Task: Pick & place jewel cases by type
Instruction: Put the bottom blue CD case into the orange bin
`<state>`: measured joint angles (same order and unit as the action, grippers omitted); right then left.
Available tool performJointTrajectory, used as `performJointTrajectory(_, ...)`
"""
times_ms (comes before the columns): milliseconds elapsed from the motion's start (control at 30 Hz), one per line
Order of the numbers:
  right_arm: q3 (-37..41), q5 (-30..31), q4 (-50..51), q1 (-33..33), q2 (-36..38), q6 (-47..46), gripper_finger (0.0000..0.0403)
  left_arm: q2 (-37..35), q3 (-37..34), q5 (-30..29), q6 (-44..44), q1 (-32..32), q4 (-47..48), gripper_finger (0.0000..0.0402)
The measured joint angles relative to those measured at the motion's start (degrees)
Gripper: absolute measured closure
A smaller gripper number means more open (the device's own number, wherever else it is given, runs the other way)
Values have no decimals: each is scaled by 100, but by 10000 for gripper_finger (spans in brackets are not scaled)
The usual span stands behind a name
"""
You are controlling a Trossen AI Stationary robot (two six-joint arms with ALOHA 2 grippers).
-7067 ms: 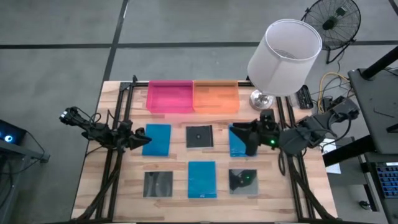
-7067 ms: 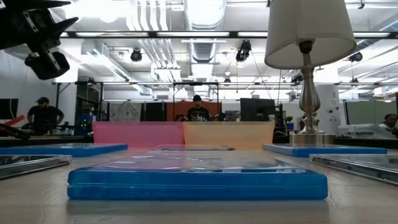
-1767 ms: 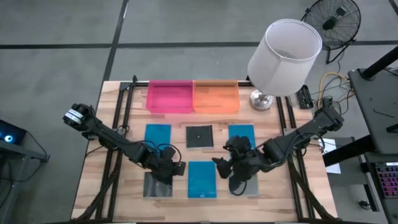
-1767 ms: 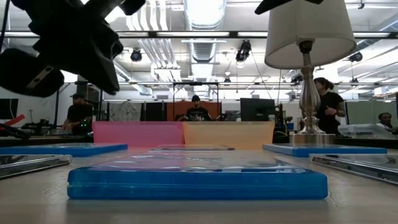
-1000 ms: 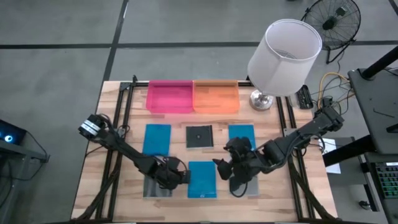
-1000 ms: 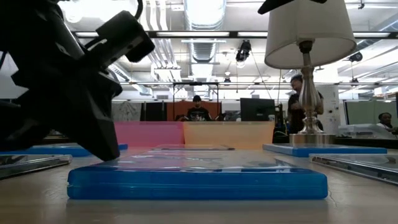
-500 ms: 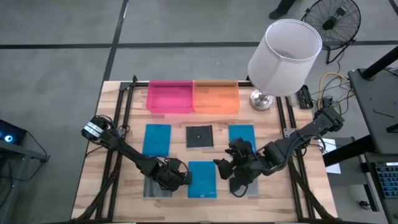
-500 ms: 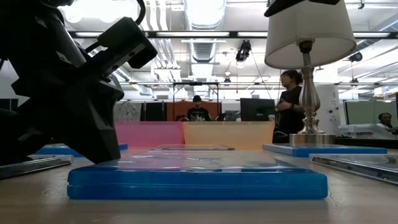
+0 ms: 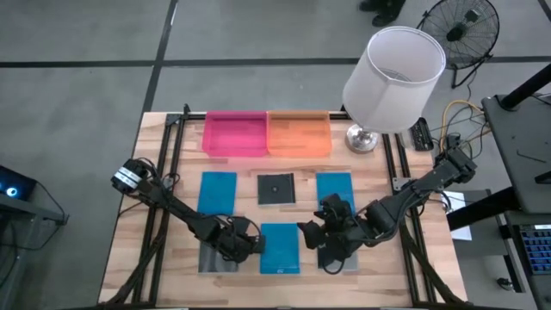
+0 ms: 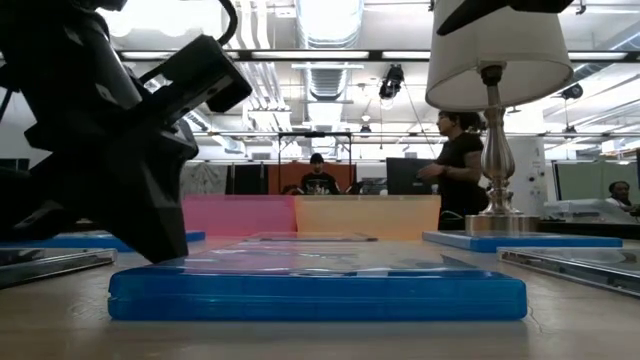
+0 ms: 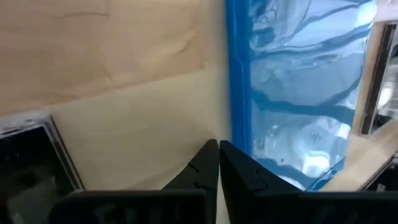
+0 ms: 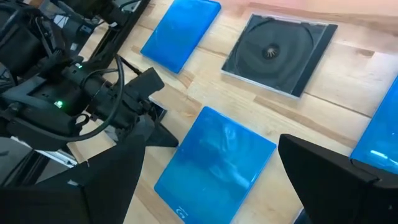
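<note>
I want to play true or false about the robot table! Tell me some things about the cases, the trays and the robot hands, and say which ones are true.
1. The left gripper is shut, its tips down at the edge of the front blue case. True.
2. The right gripper is squeezing a blue case. False: its fingers are wide open and hold nothing.
3. The pink tray and the orange tray sit side by side at the back of the table. True.
4. There are already cases inside the trays. False: both trays look empty, and all six cases lie on the wooden table.
5. The lamp stands at the table's back right corner. True.
</note>
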<state>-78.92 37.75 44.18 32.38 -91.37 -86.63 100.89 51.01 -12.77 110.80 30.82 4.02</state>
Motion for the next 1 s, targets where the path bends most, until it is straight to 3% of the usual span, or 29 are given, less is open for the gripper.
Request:
performJointTrajectory(400, 69, 143, 3, -2, 0, 133, 37, -12, 832, 94, -120, -36, 1611, 401)
performJointTrajectory(633, 257, 139, 3, 0, 0, 128, 37, -14, 984, 94, 11, -131, 1786, 401)
performJointTrajectory(1000, 458, 57, -15, 130, -2, -661, 37, 172, 1444, 94, 26, -308, 2213, 401)
